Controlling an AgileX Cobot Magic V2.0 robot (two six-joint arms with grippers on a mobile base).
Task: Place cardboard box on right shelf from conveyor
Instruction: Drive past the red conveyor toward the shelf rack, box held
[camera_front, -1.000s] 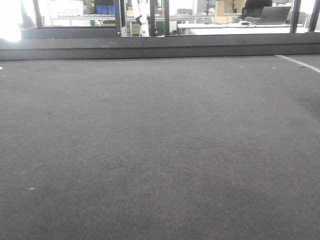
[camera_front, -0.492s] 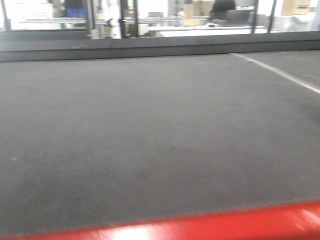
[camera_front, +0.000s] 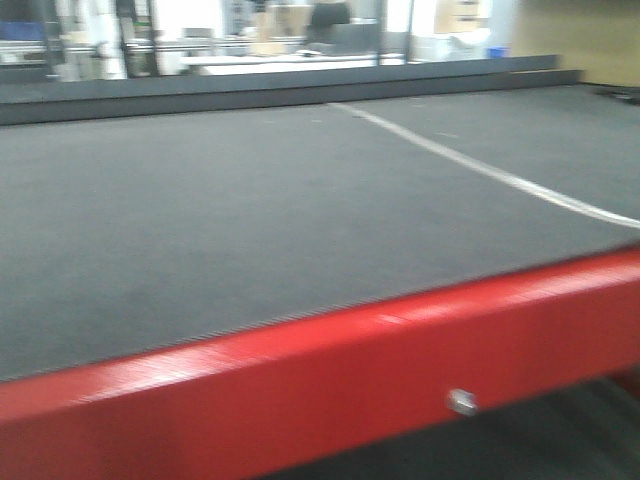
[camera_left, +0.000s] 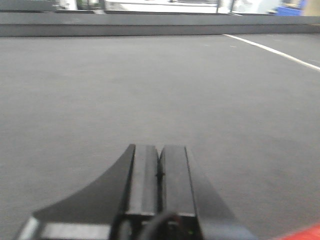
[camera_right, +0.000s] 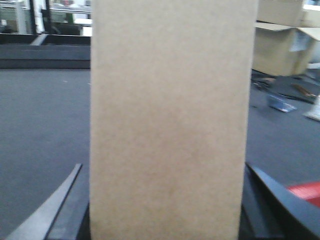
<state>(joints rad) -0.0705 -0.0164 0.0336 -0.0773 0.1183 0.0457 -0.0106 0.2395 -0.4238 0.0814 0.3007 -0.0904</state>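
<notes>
The plain tan cardboard box (camera_right: 170, 120) fills the middle of the right wrist view, standing upright between the two fingers of my right gripper (camera_right: 165, 170), which is shut on its sides. Behind it lies the dark grey conveyor (camera_right: 45, 115). In the left wrist view my left gripper (camera_left: 159, 150) is shut with nothing in it, its fingers pressed together low over the conveyor (camera_left: 150, 85). The front view shows the conveyor (camera_front: 250, 200) with nothing on it. The right shelf is out of view.
A red metal frame edge (camera_front: 350, 370) runs along the conveyor's near side. A white line (camera_front: 480, 165) crosses the belt diagonally. A raised dark rail (camera_front: 250, 90) bounds the far side. Large cardboard boxes (camera_right: 280, 45) and clutter (camera_right: 280, 102) lie at the right.
The front view has swung right and pulled back: the white line has slid leftward across the belt and the red frame edge has risen into view along the bottom.
</notes>
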